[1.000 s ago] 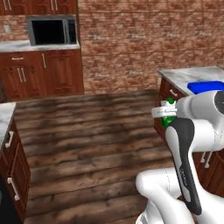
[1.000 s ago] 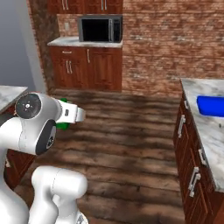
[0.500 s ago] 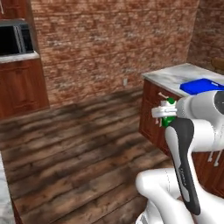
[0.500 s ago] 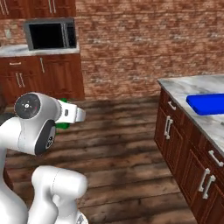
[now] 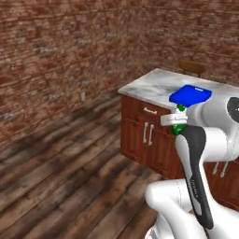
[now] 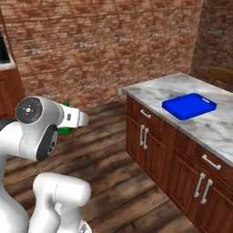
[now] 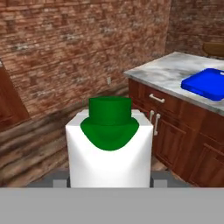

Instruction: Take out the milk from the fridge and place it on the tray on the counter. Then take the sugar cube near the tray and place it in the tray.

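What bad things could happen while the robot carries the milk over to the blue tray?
1. The tool grips the milk high up, near its cap, so the carton might tip or slip while the base drives.
2. The tray lies near the counter edge; a clumsy set-down could push it or miss it.
3. The sugar cube is tiny and sits right beside the tray, so the arm could knock it away.

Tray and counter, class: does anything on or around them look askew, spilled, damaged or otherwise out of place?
Nothing stands out. The tray lies flat on the counter, set square with its front edge and fully on the marble, with no spill or damage. The milk is upright in the gripper, cap on.
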You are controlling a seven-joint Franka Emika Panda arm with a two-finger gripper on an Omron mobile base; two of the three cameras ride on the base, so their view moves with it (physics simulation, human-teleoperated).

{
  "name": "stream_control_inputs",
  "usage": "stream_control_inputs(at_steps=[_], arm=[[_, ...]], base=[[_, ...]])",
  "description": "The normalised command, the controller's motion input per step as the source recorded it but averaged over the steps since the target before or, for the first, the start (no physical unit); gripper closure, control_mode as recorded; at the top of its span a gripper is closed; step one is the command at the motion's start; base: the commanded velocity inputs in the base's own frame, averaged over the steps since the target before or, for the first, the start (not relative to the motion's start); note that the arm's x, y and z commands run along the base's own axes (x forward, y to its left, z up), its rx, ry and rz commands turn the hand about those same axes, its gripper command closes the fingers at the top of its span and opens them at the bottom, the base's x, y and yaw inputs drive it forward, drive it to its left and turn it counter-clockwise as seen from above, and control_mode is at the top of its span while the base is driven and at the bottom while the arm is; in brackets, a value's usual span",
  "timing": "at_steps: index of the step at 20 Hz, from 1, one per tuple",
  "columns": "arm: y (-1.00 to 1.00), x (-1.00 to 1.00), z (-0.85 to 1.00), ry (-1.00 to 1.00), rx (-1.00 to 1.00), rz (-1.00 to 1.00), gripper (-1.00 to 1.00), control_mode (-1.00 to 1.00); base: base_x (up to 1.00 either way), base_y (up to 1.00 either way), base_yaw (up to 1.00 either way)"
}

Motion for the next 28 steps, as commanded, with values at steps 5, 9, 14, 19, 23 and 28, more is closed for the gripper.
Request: stream_control_inputs(at_steps=[5,9,14,19,23,28], arm=[[0.0,0.0,0.0,0.0,0.0,0.0,1.0,1.0],[0.0,0.0,0.0,0.0,0.0,0.0,1.0,1.0],[0.0,0.0,0.0,0.0,0.0,0.0,1.0,1.0],[0.0,0.0,0.0,0.0,0.0,0.0,1.0,1.0],[0.0,0.0,0.0,0.0,0.0,0.0,1.0,1.0],[0.0,0.0,0.0,0.0,0.0,0.0,1.0,1.0]], base=[[0.39,0.6,-0.79],[0.13,0.84,-0.69],[0.15,1.0,-0.48],[0.4,0.75,-0.39],[0.65,-0.02,-0.14],[0.59,-0.08,-0.14]])
